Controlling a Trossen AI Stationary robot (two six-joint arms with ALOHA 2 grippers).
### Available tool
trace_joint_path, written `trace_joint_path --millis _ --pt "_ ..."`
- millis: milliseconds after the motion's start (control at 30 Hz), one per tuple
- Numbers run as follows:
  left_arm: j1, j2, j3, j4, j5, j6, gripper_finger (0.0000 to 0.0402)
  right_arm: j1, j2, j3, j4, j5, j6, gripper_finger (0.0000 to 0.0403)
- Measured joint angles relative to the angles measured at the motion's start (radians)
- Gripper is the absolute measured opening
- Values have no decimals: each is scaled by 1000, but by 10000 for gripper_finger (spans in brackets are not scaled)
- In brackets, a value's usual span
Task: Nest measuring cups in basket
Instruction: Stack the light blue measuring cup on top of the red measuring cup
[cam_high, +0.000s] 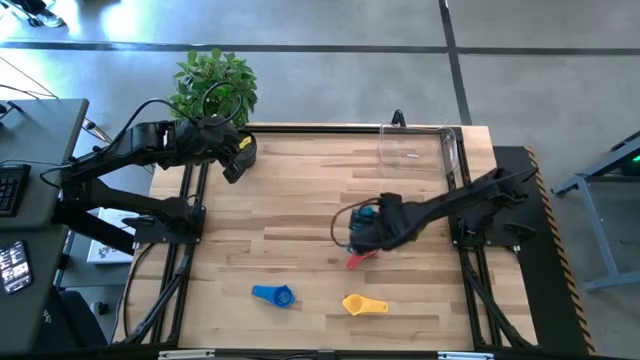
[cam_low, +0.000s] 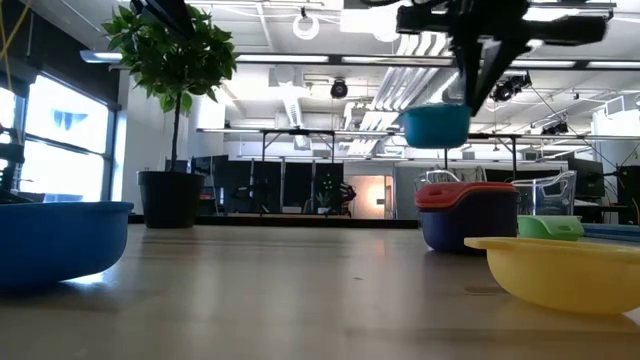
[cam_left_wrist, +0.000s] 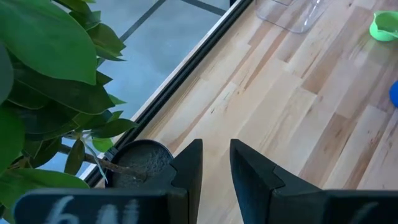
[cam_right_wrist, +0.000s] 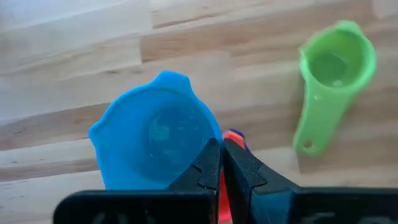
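My right gripper (cam_high: 365, 232) hangs over the table's middle, shut on a teal measuring cup (cam_low: 436, 125) that is lifted above a stack of red and orange cups in a purple cup (cam_low: 466, 215). The stack's red handle (cam_high: 360, 260) pokes out below the gripper. A green cup (cam_right_wrist: 333, 74) lies on the wood beside the stack. A blue cup (cam_high: 272, 294) and a yellow cup (cam_high: 363, 304) lie near the front edge. The clear basket (cam_high: 415, 150) stands at the far right. My left gripper (cam_left_wrist: 216, 168) is open at the far left, next to the plant, holding nothing. My right gripper pinches the teal cup at its rim (cam_right_wrist: 200, 144) between its two fingers, on the side away from the spout. The fingertips hide the spot itself. The fingers slant steeply down from above. The cup hangs mouth up, clear of the stack and the table.
A potted plant (cam_high: 215, 90) stands on the table's far left corner, its pot (cam_left_wrist: 134, 163) just below my left gripper. Bare wood lies between the stack and the basket. The black frame rails (cam_high: 190, 230) run along both sides.
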Motion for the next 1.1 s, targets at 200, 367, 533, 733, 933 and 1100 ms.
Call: trace_joint_path --millis 200,367,533,733,933,1100 --pt "0 0 0 0 0 0 74 69 1 -5 -15 -32 93 0" --pt "0 0 0 0 0 0 74 78 15 -17 3 -61 97 0" --pt "0 0 0 1 0 0 74 78 56 -17 15 -123 100 0" --pt "0 0 0 0 0 0 74 78 84 -17 35 -149 103 0" --pt "0 0 0 0 1 0 74 63 96 -17 37 -171 103 0" --pt "0 0 0 0 9 0 74 42 113 -17 39 -176 103 0"
